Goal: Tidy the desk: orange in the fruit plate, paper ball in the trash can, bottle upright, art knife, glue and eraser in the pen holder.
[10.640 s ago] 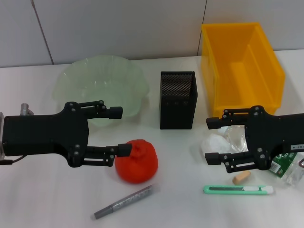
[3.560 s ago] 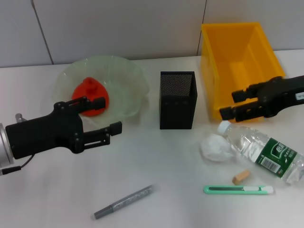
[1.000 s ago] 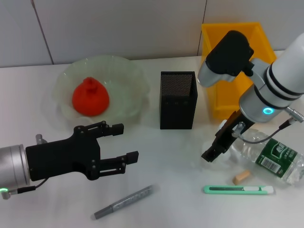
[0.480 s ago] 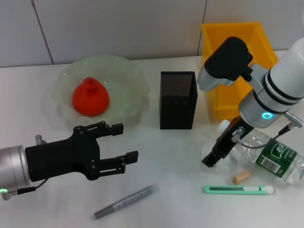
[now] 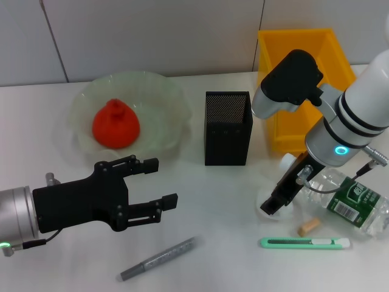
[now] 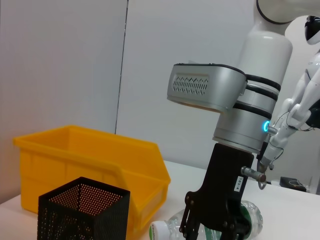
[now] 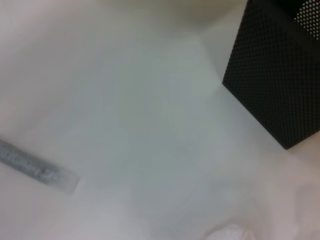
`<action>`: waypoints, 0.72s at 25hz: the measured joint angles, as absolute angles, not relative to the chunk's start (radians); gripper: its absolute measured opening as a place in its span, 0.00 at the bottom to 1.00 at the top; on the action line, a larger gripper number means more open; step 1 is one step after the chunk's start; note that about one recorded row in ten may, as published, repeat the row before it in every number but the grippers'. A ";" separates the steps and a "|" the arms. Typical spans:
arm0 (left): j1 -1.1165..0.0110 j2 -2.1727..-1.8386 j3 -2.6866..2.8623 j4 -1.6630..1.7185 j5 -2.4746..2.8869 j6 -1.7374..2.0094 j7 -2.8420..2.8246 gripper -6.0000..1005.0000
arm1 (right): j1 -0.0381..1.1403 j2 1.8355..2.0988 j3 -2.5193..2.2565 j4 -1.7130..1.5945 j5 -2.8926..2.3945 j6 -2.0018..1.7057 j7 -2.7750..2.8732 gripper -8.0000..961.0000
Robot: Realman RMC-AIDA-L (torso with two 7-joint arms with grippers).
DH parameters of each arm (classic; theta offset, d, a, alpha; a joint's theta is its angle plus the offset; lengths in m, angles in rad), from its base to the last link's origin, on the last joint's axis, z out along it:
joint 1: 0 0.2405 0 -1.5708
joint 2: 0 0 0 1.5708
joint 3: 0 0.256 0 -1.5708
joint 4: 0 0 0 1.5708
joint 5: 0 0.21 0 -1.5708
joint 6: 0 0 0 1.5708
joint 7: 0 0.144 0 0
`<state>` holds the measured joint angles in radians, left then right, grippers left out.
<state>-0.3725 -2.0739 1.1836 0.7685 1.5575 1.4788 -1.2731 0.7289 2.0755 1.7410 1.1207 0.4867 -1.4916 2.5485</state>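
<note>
The right gripper (image 5: 275,204) is pointing steeply down at the table, its black fingers reaching onto the white paper ball (image 5: 267,196), which is mostly hidden beneath them; whether they are closed on it cannot be told. The white forearm above is slanting up and to the right, crossing in front of the yellow bin (image 5: 307,79). Just beside the gripper, the clear water bottle (image 5: 340,198) is lying on its side, cap toward the gripper. Nearer the front edge, the small tan eraser (image 5: 309,227) and the green art knife (image 5: 306,243) are lying close together. The black mesh pen holder (image 5: 227,128) is standing behind and to the left, with bare table between. The left gripper (image 5: 155,182) is hovering low at the front left, level, fingers spread wide and holding nothing. A grey marker (image 5: 159,258) is lying just in front of it. The orange (image 5: 115,125) is sitting in the pale green fruit plate (image 5: 164,100) behind.
</note>
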 joint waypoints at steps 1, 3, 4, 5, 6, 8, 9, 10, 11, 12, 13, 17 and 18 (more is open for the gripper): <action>-0.373 -2.074 1.184 0.769 1.557 1.479 -1.273 0.79 | 0.728 2.075 1.740 1.124 0.489 -1.492 2.549 0.63; -0.372 -2.074 1.184 0.769 1.557 1.479 -1.273 0.79 | 0.723 2.075 1.740 1.153 0.491 -1.499 2.556 0.62; -0.372 -2.074 1.184 0.769 1.557 1.479 -1.273 0.79 | 0.723 2.075 1.740 1.153 0.491 -1.499 2.556 0.61; -0.372 -2.074 1.184 0.768 1.557 1.479 -1.273 0.79 | 0.719 2.075 1.742 1.174 0.491 -1.503 2.557 0.60; -0.371 -2.074 1.184 0.768 1.557 1.479 -1.273 0.79 | 0.715 2.075 1.744 1.189 0.491 -1.505 2.559 0.59; -0.369 -2.074 1.187 0.767 1.557 1.479 -1.273 0.79 | 0.703 2.075 1.749 1.230 0.491 -1.505 2.559 0.59; -0.368 -2.074 1.188 0.767 1.557 1.479 -1.273 0.79 | 0.693 2.075 1.754 1.266 0.492 -1.497 2.559 0.59; -0.366 -2.074 1.190 0.767 1.557 1.479 -1.273 0.79 | 0.693 2.075 1.754 1.266 0.492 -1.497 2.559 0.59; -0.365 -2.074 1.191 0.767 1.557 1.479 -1.273 0.79 | 0.687 2.075 1.757 1.290 0.495 -1.493 2.557 0.59; -0.363 -2.074 1.191 0.767 1.557 1.478 -1.273 0.79 | 0.679 2.076 1.761 1.314 0.501 -1.488 2.555 0.59; -0.362 -2.074 1.191 0.767 1.557 1.476 -1.273 0.79 | 0.667 2.076 1.765 1.351 0.514 -1.479 2.554 0.59; -0.362 -2.074 1.191 0.767 1.556 1.476 -1.273 0.79 | 0.615 2.077 1.774 1.498 0.568 -1.450 2.547 0.59; -0.362 -2.074 1.192 0.767 1.554 1.478 -1.272 0.79 | 0.601 2.077 1.777 1.540 0.576 -1.445 2.544 0.59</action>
